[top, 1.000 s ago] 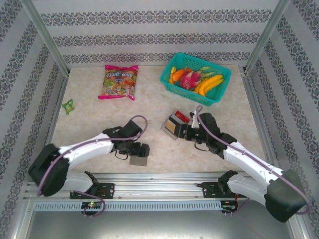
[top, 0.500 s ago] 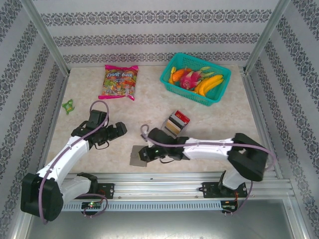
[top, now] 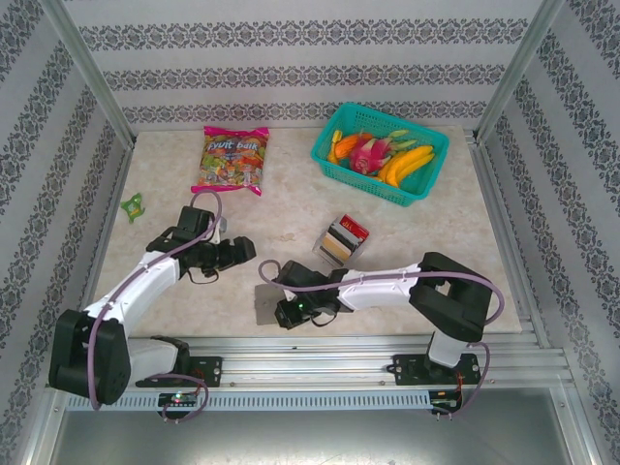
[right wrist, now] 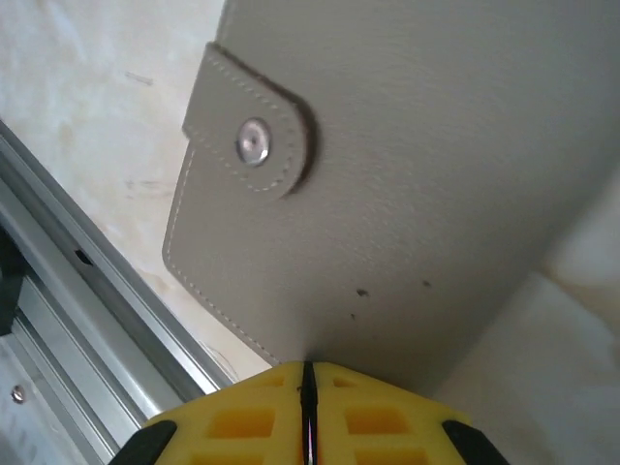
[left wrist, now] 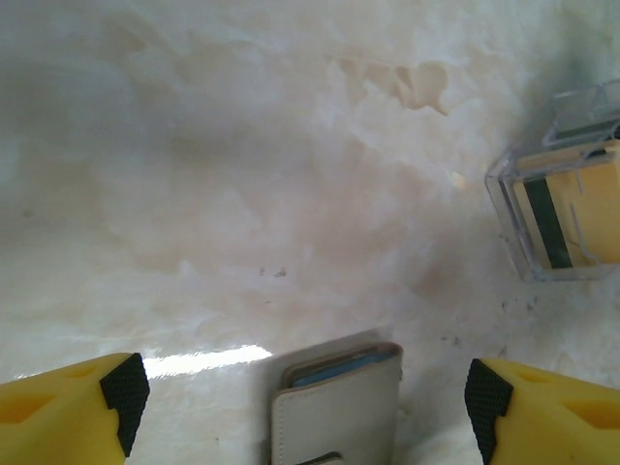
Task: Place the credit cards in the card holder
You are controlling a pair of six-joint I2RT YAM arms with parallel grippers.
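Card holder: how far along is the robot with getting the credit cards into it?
Nothing looks done yet: the credit cards sit in their clear case, apart from the card holder, whose snap tab looks fastened. In hand: the closed right tool is at the holder's edge, the open left tool hovers nearby. Left: open the holder, take out the cards, slide them in.

The left pincer [top: 244,253] gapes wide, while the right pincer [right wrist: 308,380] is pressed closed, arm folded leftward.

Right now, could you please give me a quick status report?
Left gripper open. Right gripper shut, tips against card holder. Credit cards lying apart, not yet loaded. Nothing in the way.
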